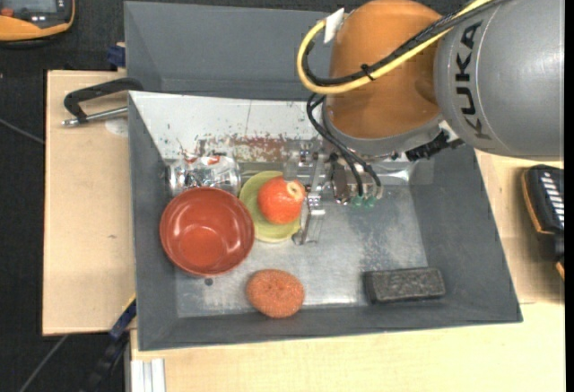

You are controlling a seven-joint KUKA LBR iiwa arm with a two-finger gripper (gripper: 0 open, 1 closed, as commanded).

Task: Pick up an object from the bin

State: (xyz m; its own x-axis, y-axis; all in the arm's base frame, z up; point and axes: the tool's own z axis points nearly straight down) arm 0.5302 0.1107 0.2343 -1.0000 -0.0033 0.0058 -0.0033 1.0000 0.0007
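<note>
My gripper (309, 206) hung low in the middle of the grey metal bin (386, 233), under the orange cover on my wrist. Whether it was open or closed I could not tell. The bin floor beneath me was bare, scuffed metal, with reddish specks along the foot of the far wall. To my right the floor lay clear as far as the sloping side.

Near and to the right, well apart from me, lay a dark grey block (404, 284), flat on the floor. Near and slightly left sat a round orange scouring pad (274, 292). Further left stood a red bowl (206, 233), upright, and beyond it a crumpled silvery thing (203, 173) against the far wall.

Just to my left an orange-red apple (280, 200) rested on a yellow-green dish (252, 193), which touched the red bowl. The apple was right beside my gripper, not held by it.
</note>
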